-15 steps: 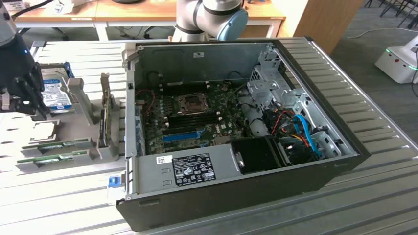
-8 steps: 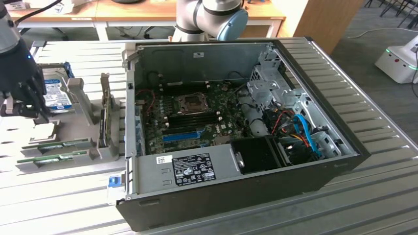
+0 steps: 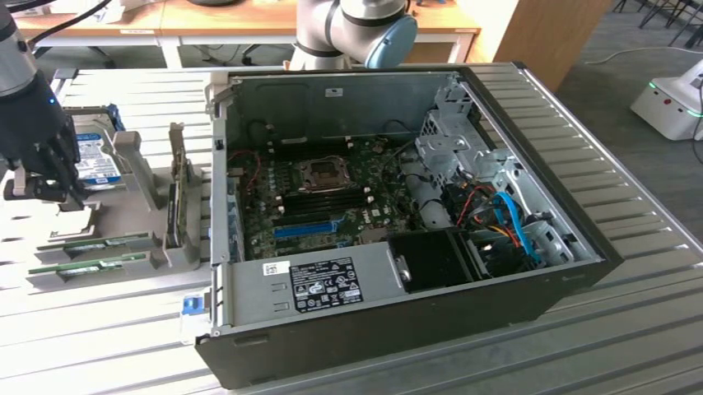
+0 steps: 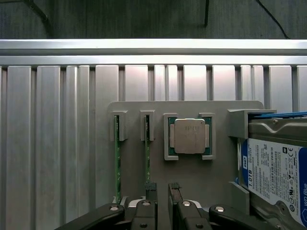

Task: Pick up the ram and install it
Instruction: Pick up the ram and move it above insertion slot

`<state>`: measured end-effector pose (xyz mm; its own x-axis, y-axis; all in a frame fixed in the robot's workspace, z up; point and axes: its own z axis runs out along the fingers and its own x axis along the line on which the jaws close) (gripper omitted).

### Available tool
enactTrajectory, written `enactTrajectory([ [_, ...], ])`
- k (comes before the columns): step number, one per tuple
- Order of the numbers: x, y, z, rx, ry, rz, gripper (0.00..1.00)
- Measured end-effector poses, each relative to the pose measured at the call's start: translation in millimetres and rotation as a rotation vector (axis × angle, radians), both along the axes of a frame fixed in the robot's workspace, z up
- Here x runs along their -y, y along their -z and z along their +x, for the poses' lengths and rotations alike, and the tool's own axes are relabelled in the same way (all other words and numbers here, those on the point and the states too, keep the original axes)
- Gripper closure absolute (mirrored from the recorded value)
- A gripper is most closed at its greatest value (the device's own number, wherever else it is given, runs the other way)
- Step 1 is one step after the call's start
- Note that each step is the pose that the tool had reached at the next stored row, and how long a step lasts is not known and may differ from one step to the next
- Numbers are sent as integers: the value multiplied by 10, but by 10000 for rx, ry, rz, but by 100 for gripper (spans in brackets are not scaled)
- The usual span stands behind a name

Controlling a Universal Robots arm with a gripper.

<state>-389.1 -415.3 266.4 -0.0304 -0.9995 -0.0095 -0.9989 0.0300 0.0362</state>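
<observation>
Counting two: near ram (image 3: pixel 88 266), far ram (image 3: pixel 97 243) (both on edge), long axes nine-to-three o'clock in the exterior view; gripper (image 4: pixel 162 188) jaws apart, empty.

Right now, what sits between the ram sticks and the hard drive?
The wrist view shows a silver processor chip in its cradle between the nearer ram stick and the hard drive.
</observation>
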Motion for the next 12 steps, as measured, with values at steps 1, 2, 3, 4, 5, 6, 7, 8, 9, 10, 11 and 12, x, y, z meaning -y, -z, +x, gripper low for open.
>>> enactTrajectory([
  [1,0,1,0,1,0,1,76],
  [2,0,1,0,2,1,2,76],
  [3,0,1,0,2,1,1,76],
  [4,0,1,0,3,1,2,76],
  [5,2,2,0,3,1,3,76],
  [6,7,3,0,5,1,3,76],
  [7,13,2,0,3,1,1,76],
  [8,19,1,0,2,0,1,76],
  [9,27,2,0,2,1,2,76],
  [10,35,2,0,3,1,2,76],
  [11,43,2,0,3,1,2,76],
  [12,51,1,0,2,0,2,76],
])
